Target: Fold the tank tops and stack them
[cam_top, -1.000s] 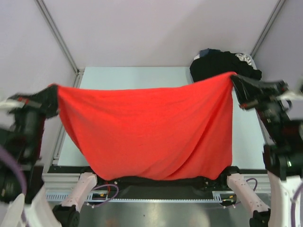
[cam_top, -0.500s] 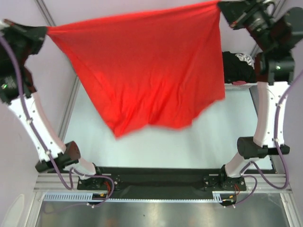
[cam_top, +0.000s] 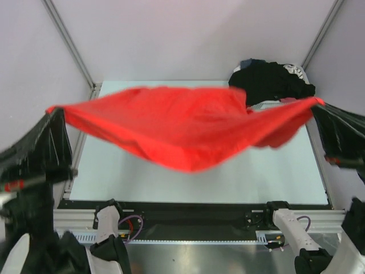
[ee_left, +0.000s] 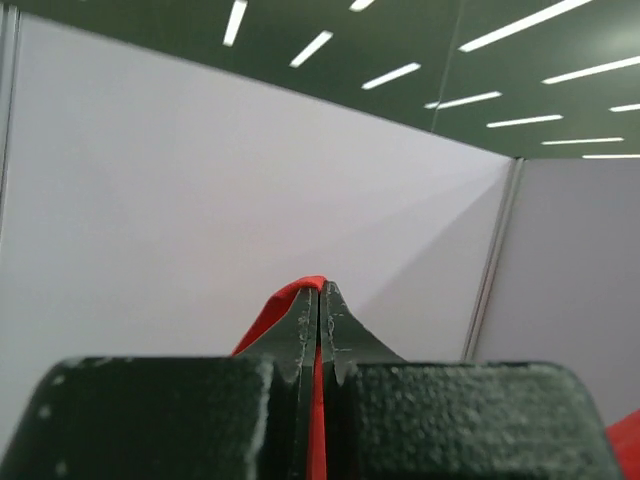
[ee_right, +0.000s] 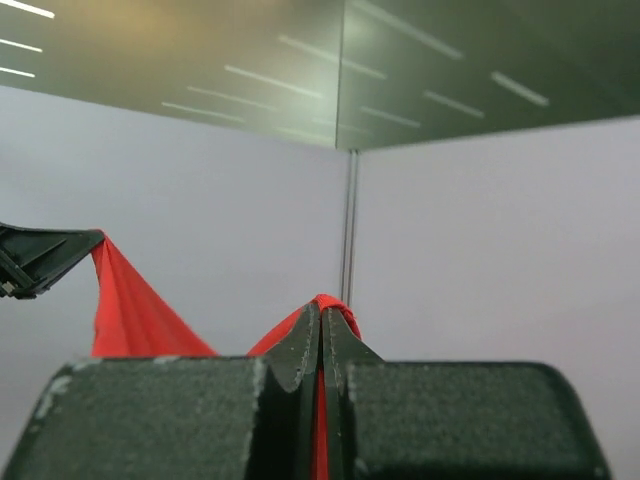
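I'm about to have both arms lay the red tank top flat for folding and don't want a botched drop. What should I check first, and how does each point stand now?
1. Left gripper clamped on a corner of the bright red fabric tank top: ok.
2. Right gripper clamped on the opposite corner: ok.
3. Cloth spread smooth between the arms: not ok, it sags and folds gather toward the right.
4. Landing spot on the pale table free: cannot tell, the cloth hides it.
5. Heaped black fabric tank top apart from the red one: ok, the red one is held up in the air though they overlap from above.
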